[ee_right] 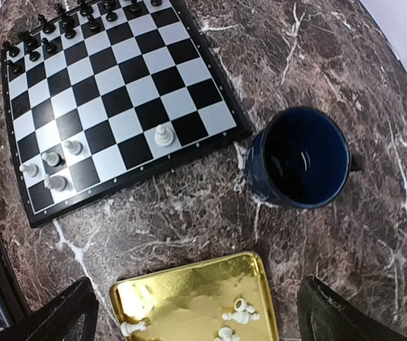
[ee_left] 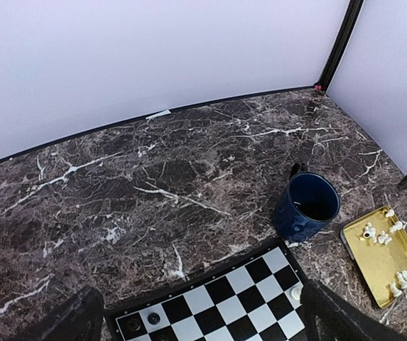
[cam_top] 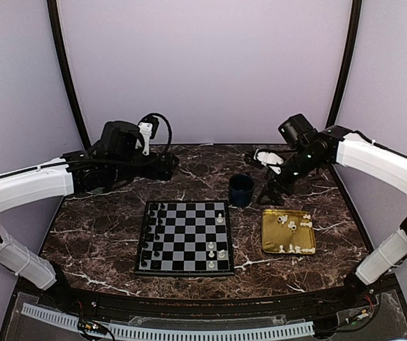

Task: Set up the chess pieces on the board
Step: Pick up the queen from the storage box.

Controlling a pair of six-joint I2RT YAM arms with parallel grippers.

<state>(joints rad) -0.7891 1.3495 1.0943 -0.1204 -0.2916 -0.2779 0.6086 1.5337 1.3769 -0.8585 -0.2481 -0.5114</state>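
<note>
My left jaws and right jaws both stand wide apart, gripping nothing. Right under my right jaws lies the gold tray [ee_right: 189,295] holding cream chess pieces [ee_right: 237,311]. A few more stand on the board [ee_right: 132,85] beyond, left of the blue mug [ee_right: 302,160]. The left wrist view catches only the board's far side, the right wrist view almost the whole board.

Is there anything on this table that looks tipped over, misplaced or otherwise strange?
Yes. Several chess pieces lie tipped over in the gold tray, not upright. On the board, one white piece stands alone, apart from the few others near the corner. Nothing looks spilled or broken.
</note>
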